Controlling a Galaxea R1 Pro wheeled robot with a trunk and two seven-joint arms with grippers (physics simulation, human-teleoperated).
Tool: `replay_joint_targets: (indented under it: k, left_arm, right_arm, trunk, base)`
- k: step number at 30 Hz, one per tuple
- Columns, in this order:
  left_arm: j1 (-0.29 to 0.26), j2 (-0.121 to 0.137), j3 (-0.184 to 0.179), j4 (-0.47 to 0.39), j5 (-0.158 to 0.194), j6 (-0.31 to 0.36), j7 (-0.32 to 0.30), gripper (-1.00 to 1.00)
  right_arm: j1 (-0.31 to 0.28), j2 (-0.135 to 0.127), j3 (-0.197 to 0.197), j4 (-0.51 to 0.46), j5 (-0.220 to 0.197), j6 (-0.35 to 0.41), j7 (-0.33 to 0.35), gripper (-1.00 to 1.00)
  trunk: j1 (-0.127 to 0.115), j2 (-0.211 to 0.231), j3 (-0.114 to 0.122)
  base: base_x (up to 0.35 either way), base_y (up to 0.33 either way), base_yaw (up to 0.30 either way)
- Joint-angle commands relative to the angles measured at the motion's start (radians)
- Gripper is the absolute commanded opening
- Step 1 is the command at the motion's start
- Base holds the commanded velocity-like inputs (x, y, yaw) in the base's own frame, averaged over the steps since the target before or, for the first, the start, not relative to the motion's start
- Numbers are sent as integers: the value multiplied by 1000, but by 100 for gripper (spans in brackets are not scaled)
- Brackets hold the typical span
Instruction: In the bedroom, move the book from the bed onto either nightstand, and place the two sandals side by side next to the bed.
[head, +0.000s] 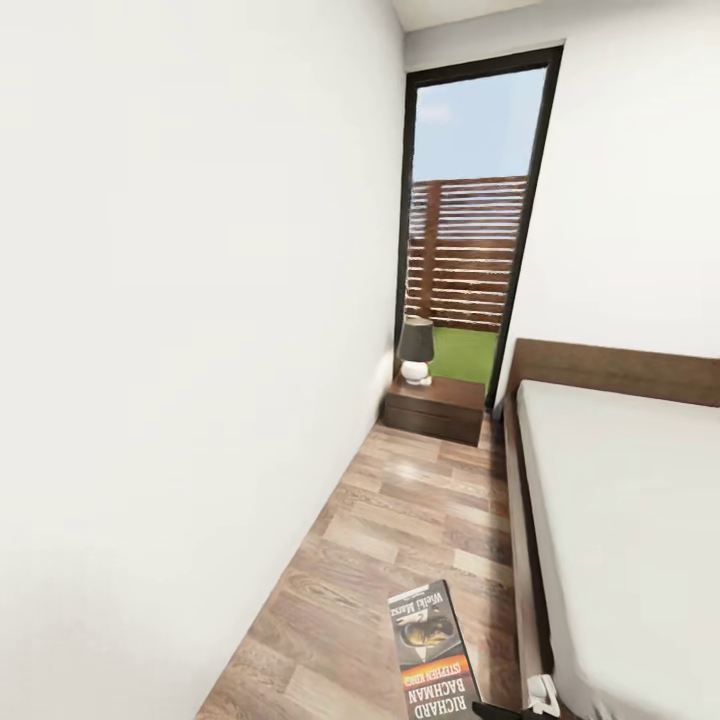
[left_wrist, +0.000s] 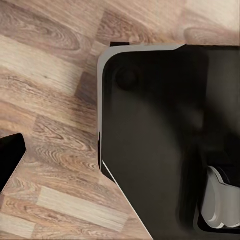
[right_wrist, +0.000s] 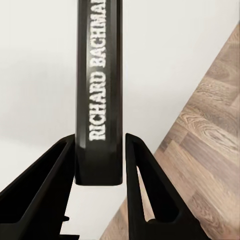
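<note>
The book (head: 432, 660) hangs over the wood floor in the narrow aisle between the white wall and the bed (head: 630, 520), cover up, with its "RICHARD BACHMAN" lettering readable. My right gripper (right_wrist: 100, 145) is shut on its dark spine (right_wrist: 99, 90), one black finger on each side. At the aisle's far end the dark brown nightstand (head: 437, 408) stands under the tall window. In the left wrist view, one black finger (left_wrist: 10, 160) of my left gripper hangs above the floor beside my dark base (left_wrist: 160, 130). The sandals are out of view.
A small lamp (head: 415, 350) with a dark shade stands on the nightstand. The white wall (head: 180, 350) runs close along the left. The bed's dark frame and headboard (head: 610, 368) bound the aisle on the right. Outside the window (head: 465, 250) are grass and a slatted fence.
</note>
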Motion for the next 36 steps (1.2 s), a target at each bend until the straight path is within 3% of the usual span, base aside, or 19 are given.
replay_joint_targets:
  k: [1,36]
  left_arm:
    - [0,0,-8,1,10,-3,-2,100]
    - [0,0,-8,1,6,-4,-2,100]
  right_arm:
    - [-1,0,-11,-1,7,6,5,-100]
    - [1,-4,-15,-1,4,12,4,-100]
  trunk:
    - [1,-1,0]
    - [1,-1,-19]
  base:
    - [197,33,-44]
    - [63,28,-5]
